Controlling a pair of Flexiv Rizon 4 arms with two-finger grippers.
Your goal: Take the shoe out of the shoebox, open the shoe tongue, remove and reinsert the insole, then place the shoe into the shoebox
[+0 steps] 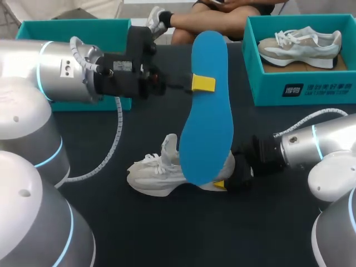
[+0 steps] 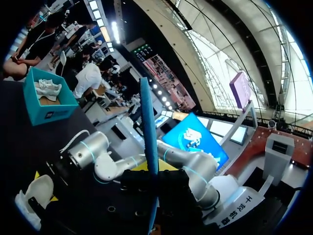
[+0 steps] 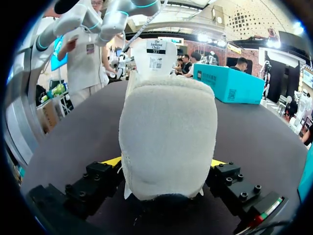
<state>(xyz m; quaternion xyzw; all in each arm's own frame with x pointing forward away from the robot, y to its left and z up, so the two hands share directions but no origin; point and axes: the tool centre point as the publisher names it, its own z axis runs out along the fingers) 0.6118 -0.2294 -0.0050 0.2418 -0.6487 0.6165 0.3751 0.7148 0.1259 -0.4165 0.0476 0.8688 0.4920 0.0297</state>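
From above, the table (image 1: pixel 167 233) is dark and flat, with a blue-green left shoebox (image 1: pixel 67 28) at one far corner and a right shoebox (image 1: pixel 303 92) at the other. A second shoe (image 1: pixel 300 45) lies inside the right one. The insole (image 1: pixel 206 122) is bright blue and stands up tall in the air over the middle of the table. The left gripper (image 1: pixel 203 83) pinches it from both sides, though only one yellow tip shows. The white shoe (image 1: pixel 158 172) lies on the table under the insole, and the insole hides its middle. The right gripper (image 1: pixel 225 183) holds its heel end. From the left wrist, the insole (image 2: pixel 148 127) looks like a thin blue strip (we see it edge-on), gripped in the left gripper (image 2: pixel 150 169). The shoe (image 2: pixel 34 193) is down below on the table, partly cut off, and the right shoebox (image 2: pixel 49 112) sits far ahead. From the right wrist, the fuzzy heel of the shoe (image 3: pixel 168 132) fills the space inside the right gripper (image 3: pixel 166 164), and both yellow fingertips (image 3: pixel 113 161) press its sides. The tongue (image 3: pixel 159 54) sticks up. The left shoebox (image 3: pixel 227 83) stands beyond the shoe, off to one side.
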